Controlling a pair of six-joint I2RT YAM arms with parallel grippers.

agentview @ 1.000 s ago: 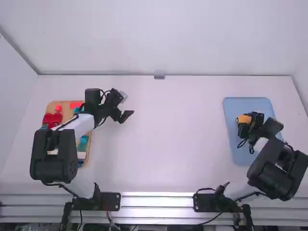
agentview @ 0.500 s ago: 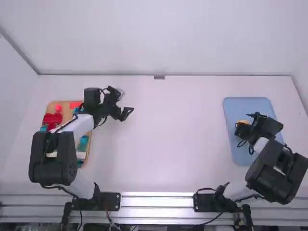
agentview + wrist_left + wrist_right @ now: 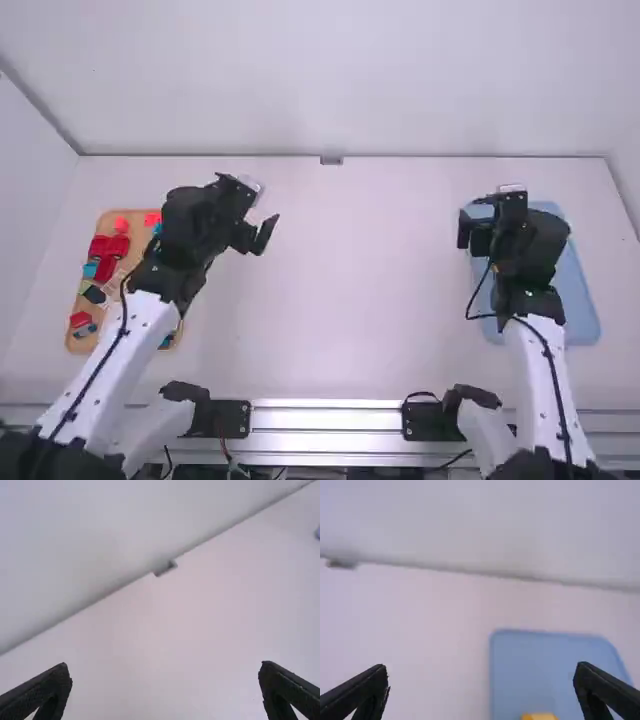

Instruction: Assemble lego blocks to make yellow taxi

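My left gripper (image 3: pixel 259 230) is above the white table, right of the wooden tray (image 3: pixel 88 341). In the left wrist view the left gripper (image 3: pixel 166 666) stands wide open with nothing between its fingers. My right gripper (image 3: pixel 478 228) hangs over the left edge of the blue tray (image 3: pixel 584 315). In the right wrist view the right gripper (image 3: pixel 481 667) is open and empty; a yellow-orange piece (image 3: pixel 539 716) lies on the blue tray (image 3: pixel 520 662), partly cut off by the lower edge. Red blocks (image 3: pixel 106 250), a teal block (image 3: pixel 90 270) and a black block (image 3: pixel 94 295) lie in the wooden tray, which the left arm partly covers.
The back wall meets the table (image 3: pixel 370 260) behind both trays, with a small grey fitting (image 3: pixel 331 160) at its foot. A metal rail (image 3: pixel 325 418) runs along the front. The right arm covers part of the blue tray.
The right gripper has risen from over the yellow-orange piece and moved toward the tray's back left. The left arm has lifted and its links have pulled back toward its base, its gripper staying nearly in place.
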